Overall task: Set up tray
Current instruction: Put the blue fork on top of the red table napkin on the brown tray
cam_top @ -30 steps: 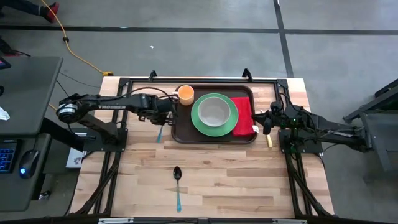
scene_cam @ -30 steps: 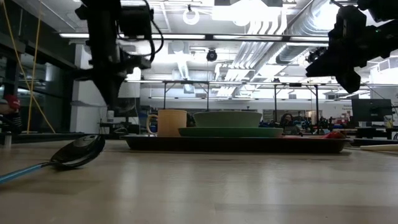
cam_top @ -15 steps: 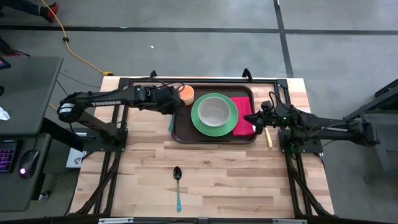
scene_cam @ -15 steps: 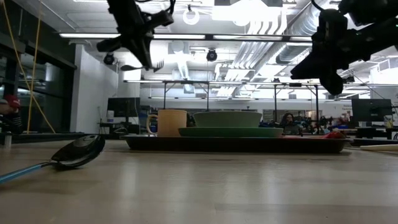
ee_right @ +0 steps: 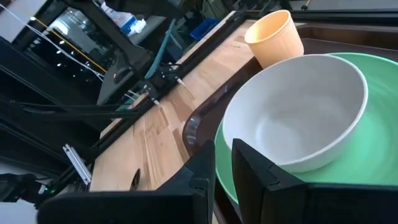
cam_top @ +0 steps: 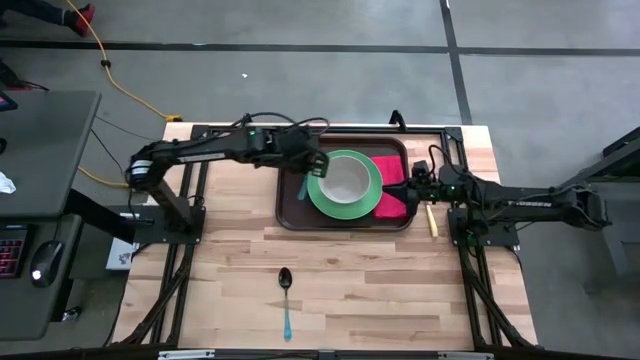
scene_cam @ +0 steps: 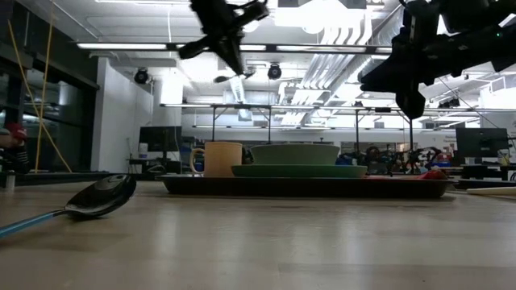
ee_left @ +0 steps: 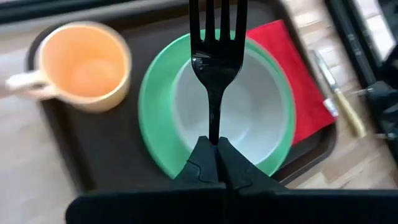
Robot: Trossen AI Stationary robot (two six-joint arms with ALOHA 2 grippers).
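On tray (cam_top: 290,195): one plate (cam_top: 320,190), one bowl (cam_top: 345,177).

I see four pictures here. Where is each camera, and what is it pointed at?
High view: above the table, looking straight down; both arms over the tray.
Low view: at tabletop height, looking across; arms hang overhead, spoon close by.
Left wrist view: on the left arm, looking down past the left gripper, shut on a fork.
Right wrist view: on the right arm, past the right gripper.
All four views show the bowl.

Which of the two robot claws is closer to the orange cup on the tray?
Left. The left gripper, holding a fork, hovers beside the orange cup; the right gripper is across the green plate, over the red napkin.
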